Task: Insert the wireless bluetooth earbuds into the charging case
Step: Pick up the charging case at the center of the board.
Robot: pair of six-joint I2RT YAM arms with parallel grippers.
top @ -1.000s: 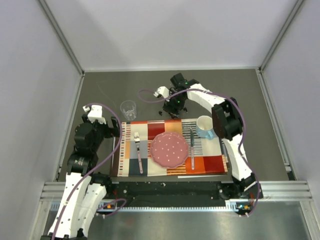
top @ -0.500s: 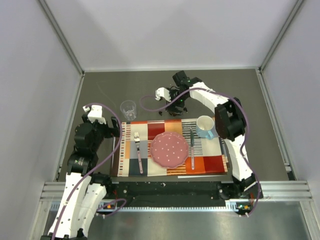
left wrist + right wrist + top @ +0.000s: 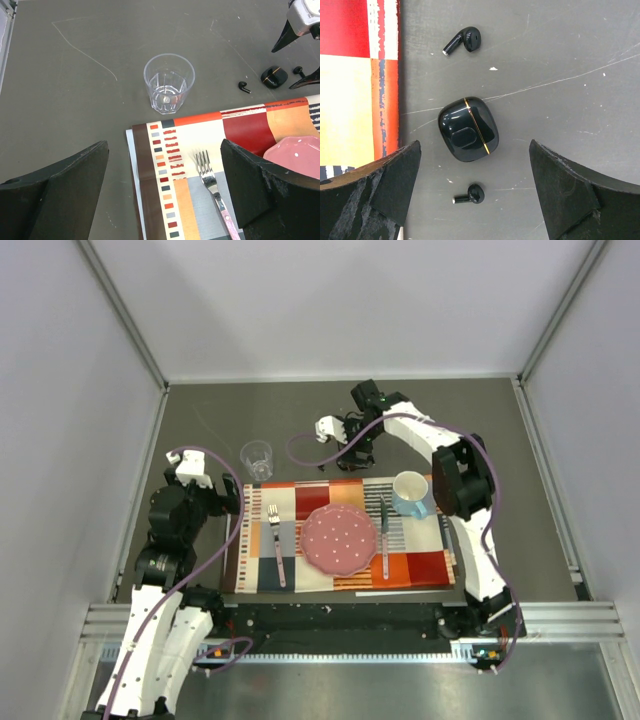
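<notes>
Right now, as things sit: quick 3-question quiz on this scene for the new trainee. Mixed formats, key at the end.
1. True or false: the charging case has its lid open.
2. Where are the earbuds? A) both inside the case; B) both on the table, one on each side of the case; C) one in the case, one on the table.
3. Fill in: the right gripper hangs over the case with its jaws ___.
Key: 1 false (the lid is shut); 2 B; 3 open.
</notes>
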